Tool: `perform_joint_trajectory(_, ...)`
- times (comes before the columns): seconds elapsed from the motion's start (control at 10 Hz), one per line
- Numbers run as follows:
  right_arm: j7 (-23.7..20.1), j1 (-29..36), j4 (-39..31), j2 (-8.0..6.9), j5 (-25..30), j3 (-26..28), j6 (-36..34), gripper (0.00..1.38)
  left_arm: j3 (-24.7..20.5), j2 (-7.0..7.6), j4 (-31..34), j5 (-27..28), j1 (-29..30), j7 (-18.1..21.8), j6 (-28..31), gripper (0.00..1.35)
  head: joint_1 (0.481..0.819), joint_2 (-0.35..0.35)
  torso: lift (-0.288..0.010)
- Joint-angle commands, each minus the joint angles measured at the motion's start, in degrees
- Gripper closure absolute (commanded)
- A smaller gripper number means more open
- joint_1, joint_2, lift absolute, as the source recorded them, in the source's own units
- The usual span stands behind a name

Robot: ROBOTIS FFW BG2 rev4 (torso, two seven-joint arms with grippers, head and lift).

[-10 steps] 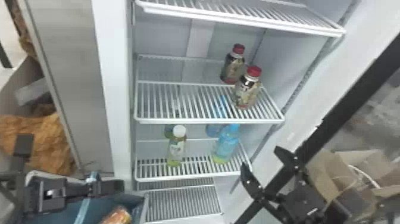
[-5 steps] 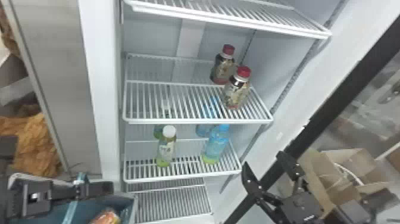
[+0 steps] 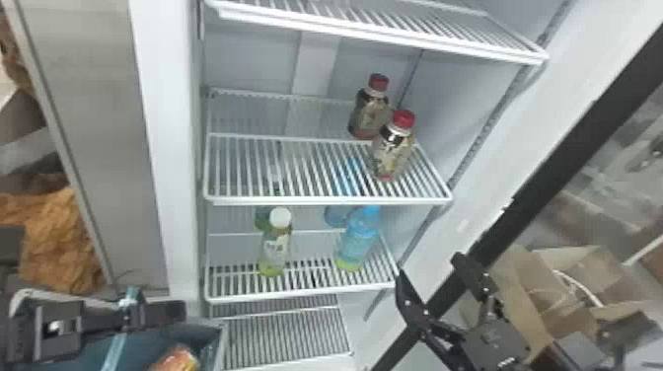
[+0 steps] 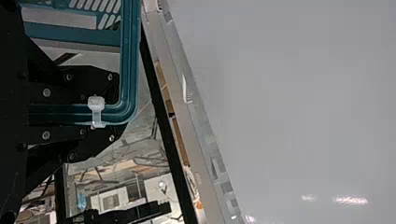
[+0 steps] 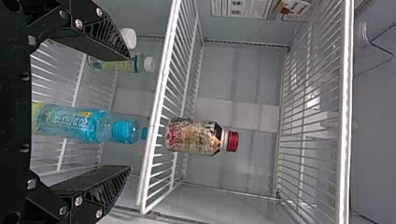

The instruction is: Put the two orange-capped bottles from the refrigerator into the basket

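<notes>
In the head view, two bottles with orange-red caps stand on the refrigerator's middle rack, a front bottle [image 3: 392, 148] and a back bottle [image 3: 369, 111]. The right wrist view has one such bottle [image 5: 198, 136] beyond the fingers. My right gripper [image 3: 428, 264] is open at the refrigerator's right side, lower than that rack; in its wrist view the right gripper [image 5: 126, 113] has a blue bottle between and behind its spread fingers. My left gripper [image 3: 148, 313] is at the lower left, over the basket [image 3: 222, 340]. In its wrist view the left gripper [image 4: 116, 107] is shut on the teal basket rim [image 4: 130, 56].
On the rack below stand a white-capped bottle [image 3: 276, 246] and a blue bottle [image 3: 357, 241], with others behind. An upper shelf edge [image 3: 385, 34] spans above. The black door frame [image 3: 557, 163] and a cardboard box [image 3: 537, 296] are at right. An orange package [image 3: 175, 359] lies in the basket.
The refrigerator and its bottles have shifted left in the head view, and the left gripper and basket slightly too. The right gripper has kept nearly the same place there, so it stands farther right against the shelves.
</notes>
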State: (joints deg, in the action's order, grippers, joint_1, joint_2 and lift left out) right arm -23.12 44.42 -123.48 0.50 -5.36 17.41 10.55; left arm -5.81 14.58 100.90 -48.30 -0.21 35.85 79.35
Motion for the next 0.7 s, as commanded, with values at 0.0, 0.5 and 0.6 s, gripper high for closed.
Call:
perform_joint_trajectory(0.0, -0.09, -0.13, 0.23, 0.12, -0.01, -0.04, 0.00, 0.24, -0.02, 0.01, 0.00, -0.14, -0.21, 0.01, -0.18, 1.21, 0.695, -0.315, -0.040)
perform_joint_trajectory(0.5, -0.35, -0.69, 0.65, 0.38, -0.13, -0.50, 0.00, 0.25, 0.33, 0.01, 0.28, -0.14, -0.07, 0.01, -0.18, 1.21, 0.695, -0.312, -0.040)
perform_joint_trajectory(0.6, -0.44, -0.69, 0.65, 0.38, -0.24, -0.50, 0.00, 0.25, 0.33, 0.01, 0.28, -0.14, -0.07, 0.01, -0.18, 1.21, 0.695, -0.312, -0.040)
